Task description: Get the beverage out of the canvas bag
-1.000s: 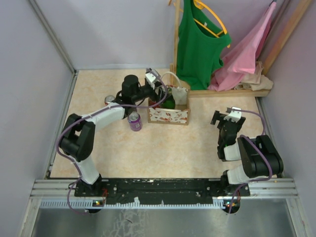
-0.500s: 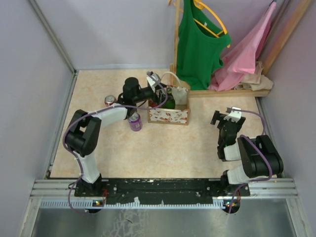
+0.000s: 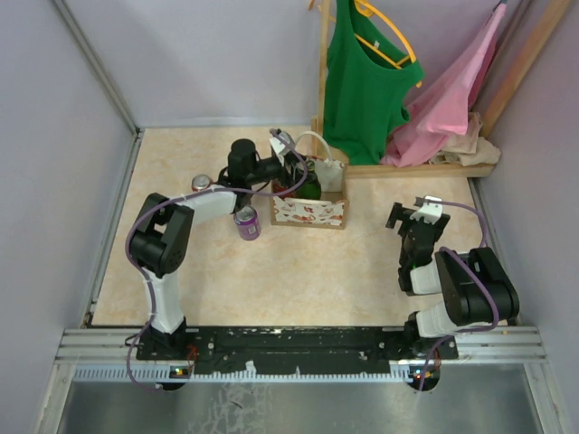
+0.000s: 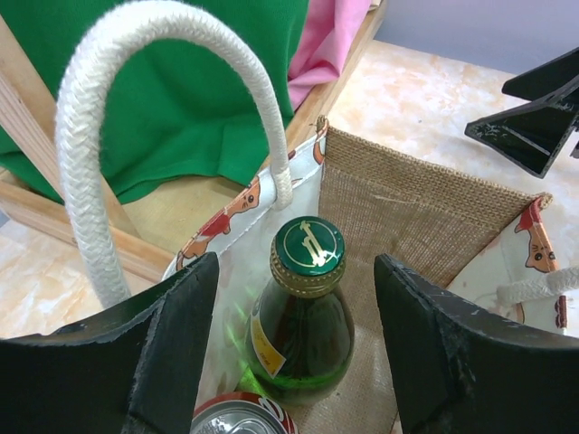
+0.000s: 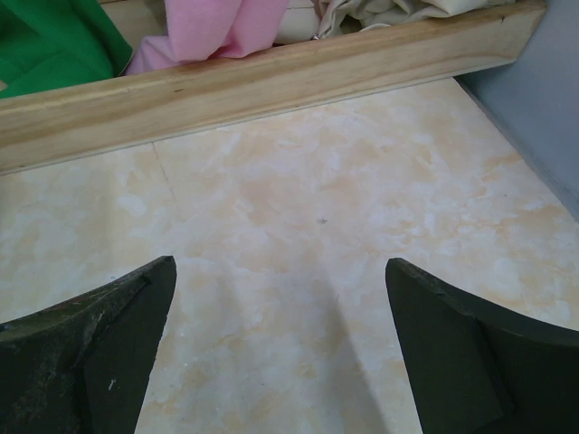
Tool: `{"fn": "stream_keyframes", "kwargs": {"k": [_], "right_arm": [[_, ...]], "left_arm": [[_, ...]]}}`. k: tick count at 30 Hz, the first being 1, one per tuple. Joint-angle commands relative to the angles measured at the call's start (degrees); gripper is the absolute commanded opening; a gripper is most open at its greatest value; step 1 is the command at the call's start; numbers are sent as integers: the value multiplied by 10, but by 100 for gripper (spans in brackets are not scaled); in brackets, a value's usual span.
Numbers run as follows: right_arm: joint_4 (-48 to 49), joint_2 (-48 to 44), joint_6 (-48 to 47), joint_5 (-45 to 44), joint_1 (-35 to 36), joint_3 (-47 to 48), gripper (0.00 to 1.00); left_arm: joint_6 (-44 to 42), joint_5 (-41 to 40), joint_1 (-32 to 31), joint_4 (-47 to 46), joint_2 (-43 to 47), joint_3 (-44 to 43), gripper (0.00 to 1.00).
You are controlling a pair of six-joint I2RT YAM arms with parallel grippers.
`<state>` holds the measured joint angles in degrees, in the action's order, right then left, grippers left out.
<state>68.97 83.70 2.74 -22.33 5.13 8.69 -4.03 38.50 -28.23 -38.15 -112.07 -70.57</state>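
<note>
One green bottle [image 4: 303,330], gold-emblem cap [image 4: 309,246], label [image 4: 259,341] unreadable

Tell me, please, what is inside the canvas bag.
A green bottle with a green cap stands upright in the canvas bag; a red-rimmed can top shows beside it. Their bases and the bag's floor are hidden.

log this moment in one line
left gripper: open, flanking green bottle | green bottle: upright in canvas bag | right gripper: open, empty, away from bag | stage: pre-grasp
</note>
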Motion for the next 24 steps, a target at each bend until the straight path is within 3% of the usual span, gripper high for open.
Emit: {"fn": "stream_keyframes", "kwargs": {"k": [1, 22, 24], "right_arm": [[24, -5, 0, -2, -3, 12, 99], [24, -5, -1, -2, -3, 12, 99], [24, -5, -1, -2, -3, 12, 99]], "left_arm": [[11, 25, 1, -20, -12, -27, 74], [53, 67, 1, -35, -74, -74, 59], [57, 67, 1, -35, -80, -77, 49]]}}
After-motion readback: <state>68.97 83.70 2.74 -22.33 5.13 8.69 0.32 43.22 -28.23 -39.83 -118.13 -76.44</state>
